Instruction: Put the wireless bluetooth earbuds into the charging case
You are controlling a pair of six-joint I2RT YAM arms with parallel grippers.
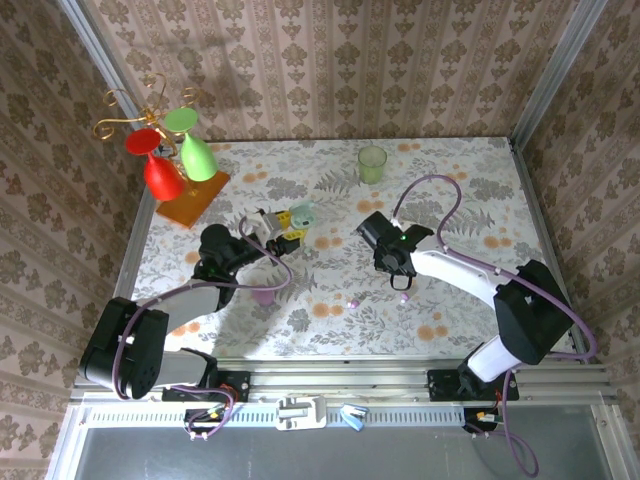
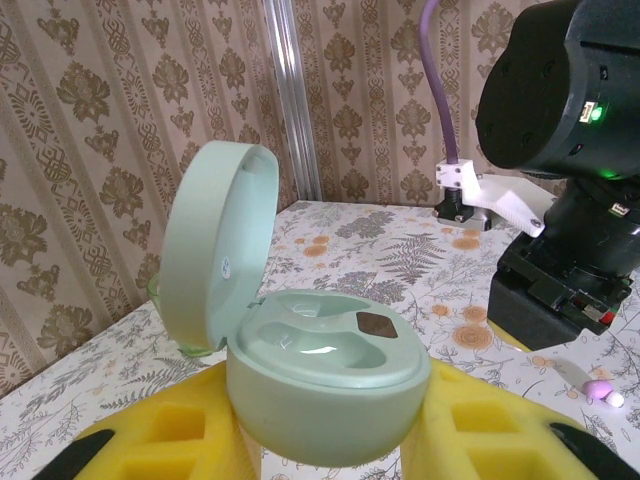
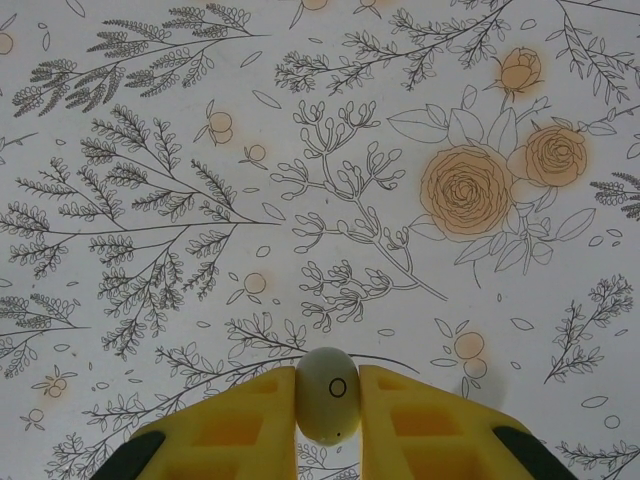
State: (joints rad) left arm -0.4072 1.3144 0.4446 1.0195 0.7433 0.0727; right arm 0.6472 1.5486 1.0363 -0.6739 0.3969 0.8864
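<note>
Charging case (image 2: 320, 400), mint green and rounded, stands open with its lid (image 2: 215, 250) hinged back nearly upright. The base shows two smooth moulded wells and a small dark patch on its top face. In the top view the case (image 1: 303, 213) sits left of mid-table, over the flowered table (image 1: 470, 180).

The pale earbud (image 3: 327, 395) is far smaller: an egg-shaped, greenish-white bead with a tiny dark ring printed on it. It hangs over the floral tablecloth, well apart from the case; whether it touches the cloth I cannot tell. A pinkish-purple earbud (image 2: 598, 386) of like size, with a white tip, lies loose on the table near the right arm's black housing. The top view shows two such buds (image 1: 353, 302) near the table's middle.

The left gripper (image 2: 325, 445) is clamped on the case's base, with a yellow foam finger pressed against each side. The right gripper (image 3: 327, 412) is closed to a narrow gap, and its yellow fingers pinch the pale earbud between their tips. From above, the right gripper (image 1: 403, 285) points down at the table, right of centre.
</note>
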